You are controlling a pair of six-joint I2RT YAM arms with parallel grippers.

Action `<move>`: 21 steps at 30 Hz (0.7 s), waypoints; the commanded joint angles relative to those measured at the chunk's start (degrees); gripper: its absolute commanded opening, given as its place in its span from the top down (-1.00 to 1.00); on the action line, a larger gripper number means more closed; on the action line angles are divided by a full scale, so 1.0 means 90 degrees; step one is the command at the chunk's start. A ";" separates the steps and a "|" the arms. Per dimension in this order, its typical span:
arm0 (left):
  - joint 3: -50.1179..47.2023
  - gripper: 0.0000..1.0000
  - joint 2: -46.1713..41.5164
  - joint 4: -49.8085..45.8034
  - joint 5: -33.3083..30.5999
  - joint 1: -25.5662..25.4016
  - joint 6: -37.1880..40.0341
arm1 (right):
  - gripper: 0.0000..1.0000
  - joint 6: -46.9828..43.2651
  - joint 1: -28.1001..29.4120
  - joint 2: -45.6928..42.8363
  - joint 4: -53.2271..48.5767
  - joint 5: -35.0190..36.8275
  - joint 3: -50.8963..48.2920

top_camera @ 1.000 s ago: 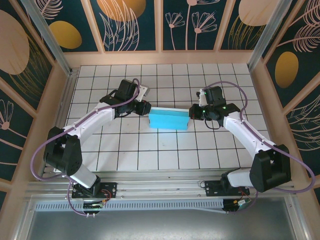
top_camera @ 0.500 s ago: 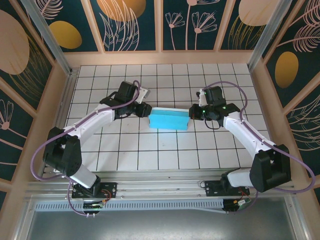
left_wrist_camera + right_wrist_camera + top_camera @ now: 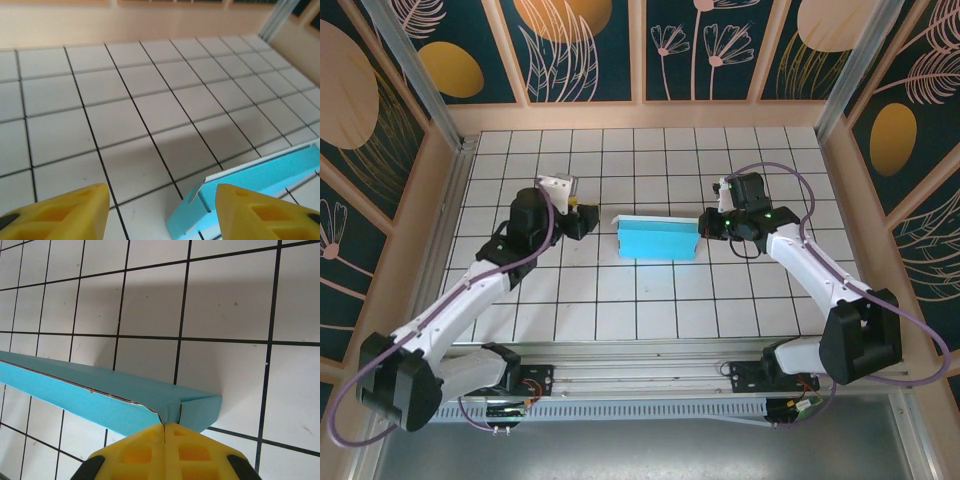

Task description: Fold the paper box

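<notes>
The paper box (image 3: 657, 240) stands on the tiled table, a long, narrow turquoise shape about two tiles wide. My left gripper (image 3: 586, 220) hangs open about half a tile to the left of it, touching nothing. In the left wrist view the gripper (image 3: 160, 212) has the box's left end (image 3: 260, 175) ahead on the right, and a small end flap (image 3: 197, 191) stands ajar there. My right gripper (image 3: 705, 226) is shut at the box's right end. In the right wrist view its closed tips (image 3: 164, 427) touch the box's (image 3: 100, 390) top corner fold.
The white tiled table (image 3: 650, 300) is ringed by wooden walls (image 3: 640, 115) with metal posts (image 3: 420, 70) in the back corners. Open tiles lie in front of and behind the box. Both arm bases sit at the near edge.
The left arm pulled back leftward from the box's left end and its jaws opened wider. The box and the right gripper stayed put.
</notes>
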 commanded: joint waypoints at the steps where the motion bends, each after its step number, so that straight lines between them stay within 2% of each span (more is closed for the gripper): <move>1: 0.0757 -0.14 0.0579 -0.0776 0.0997 0.0055 0.0059 | 0.97 -0.0015 0.0054 0.0074 0.0030 0.0101 0.0159; 3: 0.1109 -0.12 0.0904 -0.1096 0.1418 0.0052 0.0113 | 0.97 -0.0025 0.0048 0.0075 0.0010 0.0118 0.0152; 11: 0.1643 0.00 0.1711 -0.1721 0.2222 0.0051 0.0536 | 0.97 -0.0026 0.0053 0.0095 -0.0039 0.0113 0.0190; 16: 0.1727 0.04 0.2087 -0.1879 0.1802 0.0050 0.0751 | 0.98 -0.0016 0.0052 0.0118 -0.0024 0.0098 0.0190; 21: 0.1766 0.06 0.2373 -0.1801 0.1744 0.0054 0.0809 | 0.98 -0.0030 0.0052 0.0138 -0.0037 0.0099 0.0186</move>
